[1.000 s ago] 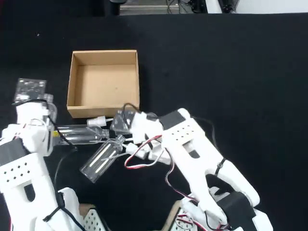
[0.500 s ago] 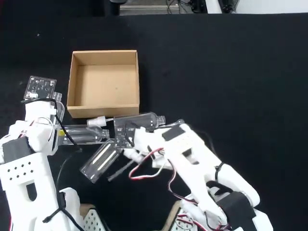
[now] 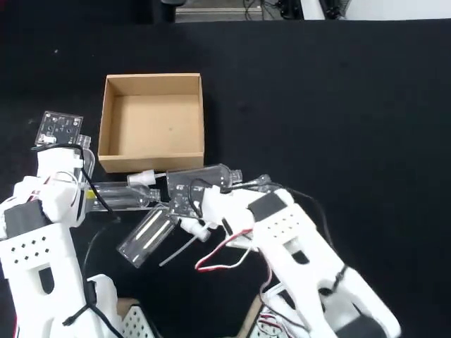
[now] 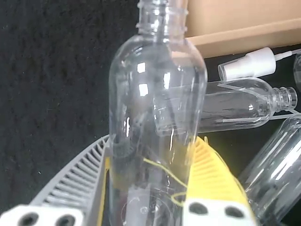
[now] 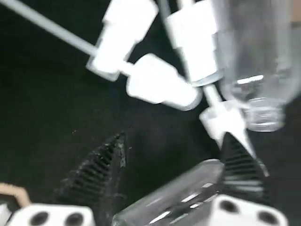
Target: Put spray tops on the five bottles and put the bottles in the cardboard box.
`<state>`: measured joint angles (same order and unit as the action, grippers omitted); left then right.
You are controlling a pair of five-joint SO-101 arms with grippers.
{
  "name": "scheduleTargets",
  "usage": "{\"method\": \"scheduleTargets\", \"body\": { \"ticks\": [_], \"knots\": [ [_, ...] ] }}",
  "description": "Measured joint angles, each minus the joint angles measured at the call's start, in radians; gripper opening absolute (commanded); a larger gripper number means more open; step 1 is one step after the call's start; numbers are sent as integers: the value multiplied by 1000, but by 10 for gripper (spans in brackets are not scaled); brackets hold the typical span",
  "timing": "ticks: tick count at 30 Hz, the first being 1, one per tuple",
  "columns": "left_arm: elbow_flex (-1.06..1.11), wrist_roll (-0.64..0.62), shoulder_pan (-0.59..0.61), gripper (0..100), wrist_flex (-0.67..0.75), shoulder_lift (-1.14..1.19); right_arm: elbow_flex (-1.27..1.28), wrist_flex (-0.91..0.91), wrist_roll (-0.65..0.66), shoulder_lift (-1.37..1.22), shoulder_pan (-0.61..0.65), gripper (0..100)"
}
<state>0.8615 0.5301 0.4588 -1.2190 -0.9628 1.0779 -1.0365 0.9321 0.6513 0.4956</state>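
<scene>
Clear plastic all over this one. The left end effector (image 4: pixel 155 141) is clamped around a clear bottle (image 4: pixel 157 89), with the grey finger on one side of the lower body and the yellow finger on the other. The bottle's open neck points straight away from the end effector. The wall of the cardboard box (image 3: pixel 151 123) sits just past that neck.

Beyond the held bottle, a second bottle (image 4: pixel 235 106) lies on its side, neck open too. A loose spray top (image 4: pixel 248 63) lies between it and the box wall. A third bottle (image 3: pixel 144 236) lies at an angle on the black surface (image 3: pixel 338 105), just beside the right end effector (image 5: pixel 175 139).

That right end effector has its black fingers spread wide, and nothing is pinched between the tips. Right ahead of it is a little huddle of white spray tops (image 5: pixel 160 87) with their thin tubes sticking out. Next to them is the open neck of another bottle (image 5: pixel 261 113). Something clear and curved (image 5: pixel 174 197) sits low between the fingers near their base. Honestly I can't tell what it is or whether the fingers touch it.

From above, this end effector hangs over the jumble of bottles, on the near side of the box.
</scene>
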Motion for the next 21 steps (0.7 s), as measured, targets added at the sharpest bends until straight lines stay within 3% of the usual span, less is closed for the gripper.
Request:
{"method": "scheduleTargets", "body": {
  "ticks": [7, 14, 18, 21],
  "knots": [
    [0, 0, 0, 29, 0, 0, 34, 12, 94, 18, 137, 335],
    [0, 0, 0, 29, 0, 0, 35, 149, 95, -120, 147, 332],
    [0, 0, 0, 29, 0, 0, 35, 218, 95, -207, 147, 253],
    [0, 0, 0, 29, 0, 0, 35, 244, 95, -227, 147, 111]
  ]
}}
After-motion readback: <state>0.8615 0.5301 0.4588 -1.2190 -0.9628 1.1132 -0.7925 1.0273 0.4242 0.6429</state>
